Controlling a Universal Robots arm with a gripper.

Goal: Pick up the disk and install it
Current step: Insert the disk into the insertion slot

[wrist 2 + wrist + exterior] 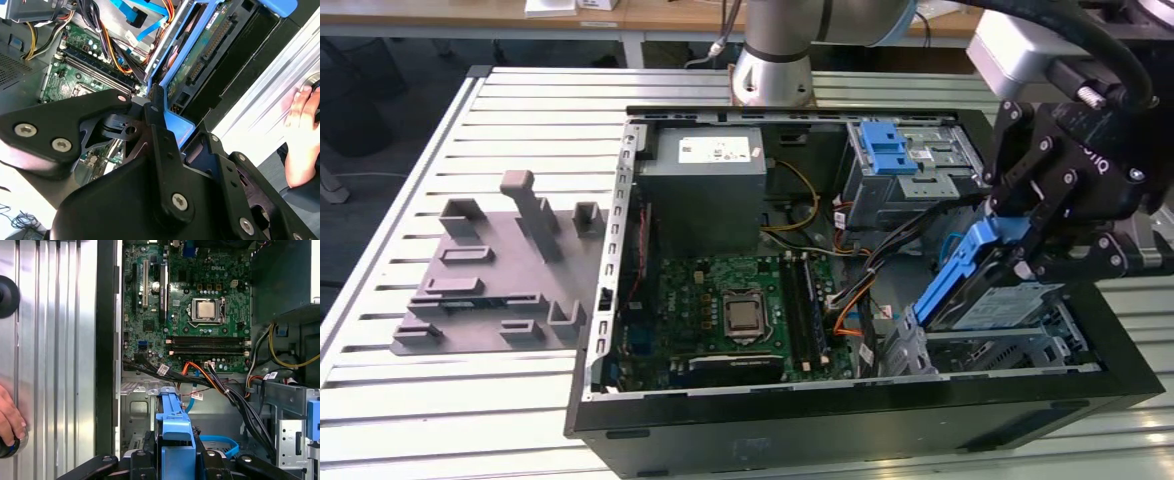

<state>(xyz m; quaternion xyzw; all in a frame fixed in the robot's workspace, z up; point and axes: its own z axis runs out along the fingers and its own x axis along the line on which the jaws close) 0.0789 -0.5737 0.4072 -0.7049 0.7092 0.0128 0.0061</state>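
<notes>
The end effector (1014,262) is clamped on the blue carrier frame of the disk (958,275), holding it tilted, its low end in the metal drive cage (1007,350) of the open computer case (854,412). The case stands on the table (440,400), the cage toward the table's edge on the exterior view's right. A person's hand (9,417) rests on the table beside the case.

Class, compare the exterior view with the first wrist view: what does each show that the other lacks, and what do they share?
Exterior view, not the first wrist view: the grey fixture plate on the slatted table at the exterior view's left, and the arm's base column.
First wrist view, not the exterior view: a person's hand beside the computer case.
Both: the green motherboard, and the disk in its blue carrier, clamped in the gripper.
</notes>
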